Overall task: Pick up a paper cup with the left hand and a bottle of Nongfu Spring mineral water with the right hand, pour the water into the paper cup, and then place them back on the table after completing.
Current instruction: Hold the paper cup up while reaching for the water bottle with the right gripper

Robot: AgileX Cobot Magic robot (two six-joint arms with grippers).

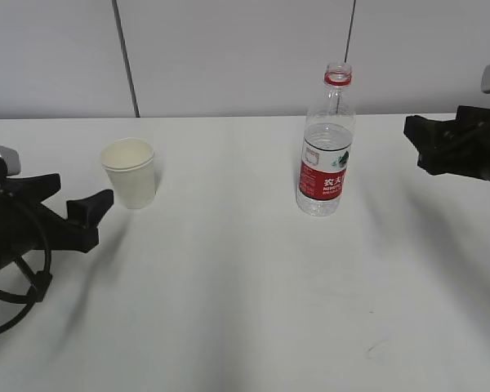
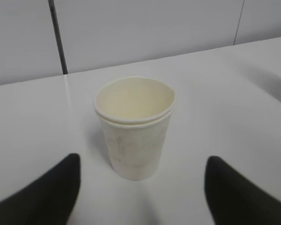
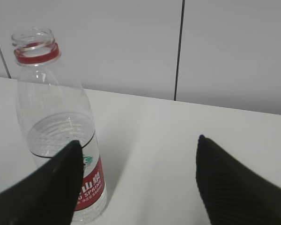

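Note:
A cream paper cup (image 1: 129,173) stands upright and empty on the white table (image 1: 229,310), left of centre. My left gripper (image 1: 77,200) is open just in front of it, not touching. In the left wrist view the cup (image 2: 135,129) stands ahead between the spread fingers of the left gripper (image 2: 143,159). The uncapped Nongfu Spring bottle (image 1: 325,147), red label, about half full of clear water (image 1: 328,139), stands right of centre. My right gripper (image 1: 415,143) is open, apart from it. In the right wrist view the bottle (image 3: 56,117) stands behind the left finger of the right gripper (image 3: 138,140).
A grey panelled wall (image 1: 229,49) runs along the table's far edge. Bare tabletop lies between cup and bottle and in front of both.

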